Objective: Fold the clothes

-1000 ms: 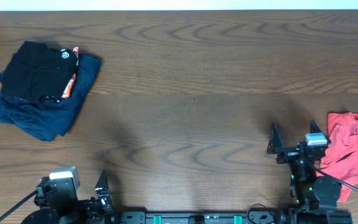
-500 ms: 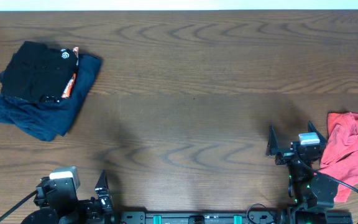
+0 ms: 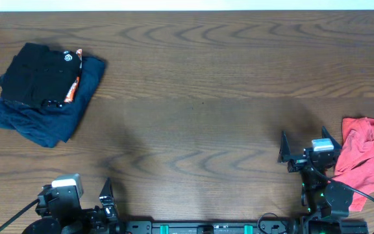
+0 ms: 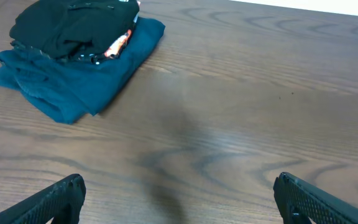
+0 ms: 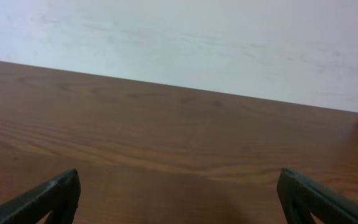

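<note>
A crumpled red garment (image 3: 369,156) lies at the right edge of the wooden table (image 3: 200,97). A folded stack sits at the far left, a black garment (image 3: 41,75) on top of a blue one (image 3: 57,120); the stack also shows in the left wrist view (image 4: 79,56). My right gripper (image 3: 306,144) is open and empty, just left of the red garment, which is out of the right wrist view (image 5: 179,196). My left gripper (image 3: 102,195) is open and empty at the front left, with only bare wood between its fingers in the left wrist view (image 4: 179,199).
A white wall (image 5: 179,43) rises beyond the table's far edge in the right wrist view. Both arm bases stand along the front edge of the table.
My right gripper has barely moved. The left arm and both piles of clothes have not moved.
</note>
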Available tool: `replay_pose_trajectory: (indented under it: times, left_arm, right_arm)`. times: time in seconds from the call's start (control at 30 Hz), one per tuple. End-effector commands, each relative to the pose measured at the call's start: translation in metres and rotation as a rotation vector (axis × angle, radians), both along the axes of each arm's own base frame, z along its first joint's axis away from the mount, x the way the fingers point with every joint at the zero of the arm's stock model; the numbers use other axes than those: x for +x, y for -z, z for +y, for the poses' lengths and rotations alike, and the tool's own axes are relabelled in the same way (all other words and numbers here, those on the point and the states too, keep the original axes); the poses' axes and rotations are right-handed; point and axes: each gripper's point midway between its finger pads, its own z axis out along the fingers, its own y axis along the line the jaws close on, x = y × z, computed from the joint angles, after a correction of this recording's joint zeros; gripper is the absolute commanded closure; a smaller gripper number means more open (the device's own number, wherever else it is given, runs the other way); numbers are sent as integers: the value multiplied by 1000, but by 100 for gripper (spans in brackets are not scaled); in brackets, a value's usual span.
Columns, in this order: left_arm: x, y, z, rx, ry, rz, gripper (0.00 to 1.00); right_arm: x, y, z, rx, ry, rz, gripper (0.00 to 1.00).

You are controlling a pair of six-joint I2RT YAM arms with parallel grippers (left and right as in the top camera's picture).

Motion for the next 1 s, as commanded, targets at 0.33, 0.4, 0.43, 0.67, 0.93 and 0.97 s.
replay_pose_trajectory:
  times: [0.33,0.4,0.43,0.67,0.93,0.97]
  left_arm:
    - [0,0,1,16,6,-6,2]
    - [0,0,1,16,6,-6,2]
    - [0,0,1,16,6,-6,2]
    - [0,0,1,17,5,-7,2]
    - [26,-3,2,28,9,-113,2]
    - [31,0,2,29,9,-123,2]
  right_arm:
    - [0,1,0,-15,1,-3,1]
    - [0,1,0,-15,1,-3,1]
    - [0,1,0,-15,1,-2,1]
    - [0,1,0,-15,1,-2,1]
    - [0,1,0,-15,1,-3,1]
    - [0,1,0,-15,1,-3,1]
